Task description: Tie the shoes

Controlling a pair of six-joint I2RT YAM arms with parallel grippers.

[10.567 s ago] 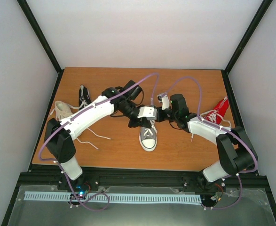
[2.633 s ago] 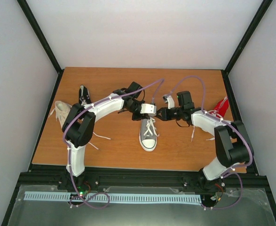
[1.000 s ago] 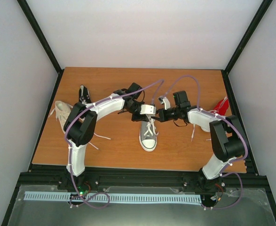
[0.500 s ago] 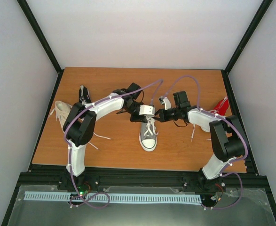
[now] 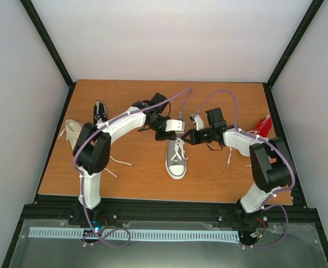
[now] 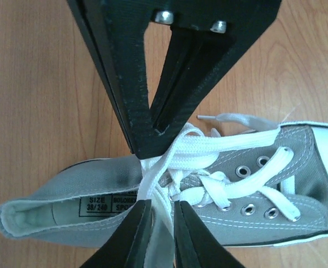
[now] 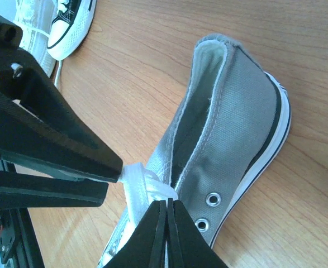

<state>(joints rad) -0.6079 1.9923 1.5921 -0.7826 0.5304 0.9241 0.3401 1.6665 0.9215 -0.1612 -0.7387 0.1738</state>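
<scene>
The grey shoe (image 5: 176, 161) lies mid-table with its white toe cap toward the near edge, and it also shows in the left wrist view (image 6: 69, 190) and the right wrist view (image 7: 236, 111). Both grippers meet over its ankle opening. My left gripper (image 6: 162, 204) is closing on a strand of the white lace (image 6: 219, 148), which runs up between its fingers. My right gripper (image 7: 166, 202) is shut on another lace strand (image 7: 136, 178) at its tips. In the top view the left gripper (image 5: 176, 133) and right gripper (image 5: 187, 137) are almost touching. The laces cross in a knot above the eyelets.
A black shoe (image 5: 99, 111) and a cream shoe (image 5: 73, 134) lie at the left behind my left arm. A red shoe (image 5: 260, 133) lies at the right beside my right arm. Loose lace ends trail on the wood (image 5: 116, 162).
My left gripper has shifted a little toward the back of the table. The right gripper and the grey shoe have stayed put.
</scene>
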